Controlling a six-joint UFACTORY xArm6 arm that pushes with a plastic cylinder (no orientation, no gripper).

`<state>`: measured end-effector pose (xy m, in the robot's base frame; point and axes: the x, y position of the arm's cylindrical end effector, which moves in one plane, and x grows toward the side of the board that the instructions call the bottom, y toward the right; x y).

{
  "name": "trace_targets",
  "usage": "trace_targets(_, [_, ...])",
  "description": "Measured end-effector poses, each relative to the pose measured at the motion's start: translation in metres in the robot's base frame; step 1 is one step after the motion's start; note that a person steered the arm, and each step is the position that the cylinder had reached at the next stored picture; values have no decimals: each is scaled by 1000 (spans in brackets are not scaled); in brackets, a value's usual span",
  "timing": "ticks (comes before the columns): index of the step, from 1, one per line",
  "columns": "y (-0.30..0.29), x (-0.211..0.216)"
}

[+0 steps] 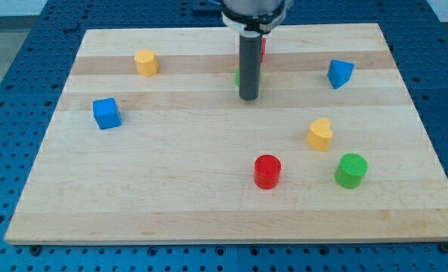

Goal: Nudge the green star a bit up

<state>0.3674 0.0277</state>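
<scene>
My tip (248, 98), the lower end of a straight dark matte rod w/ no claw to open or close, sits on the pale wooden board (171, 196), far-centre. The green star block (239, 76) is almost wholly hidden behind the rod: only slivers of green show at the rod's left and right edges, just far of my tip, so its star shape can't be made out and I can't tell if we touch. A red block (263, 50) peeks out at the rod's right, farther back near the board's far edge; shape unclear. The board shows lengthwise wood grain w/ a darker plank strip across the far part, and lies on a blue perforated table (27, 45). Blocks look smooth, solid-coloured. Far left: yellow block (146, 62), faceted, roughly hexagonal. Left: blue cube (106, 113), near the board's left edge. Far right: blue triangular block (340, 72), also near the edge. Right of centre: yellow heart-like block (320, 134). Near side: red cylinder (267, 171) and green cylinder (351, 170), well apart from each other. Widest open wood is centre-left and the near-left corner; between the star and the far edge there's some room beside the red block. Count: 2 green, 2 red, 2 yellow, 2 blue, 8 blocks total.
</scene>
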Motion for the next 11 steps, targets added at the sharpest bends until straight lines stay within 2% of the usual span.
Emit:
trace_targets(2, [0,-7])
trace_targets(3, [-39,0])
trace_targets(4, [-63,-20])
trace_targets(7, [-33,-33])
trace_targets(11, [-33,-46])
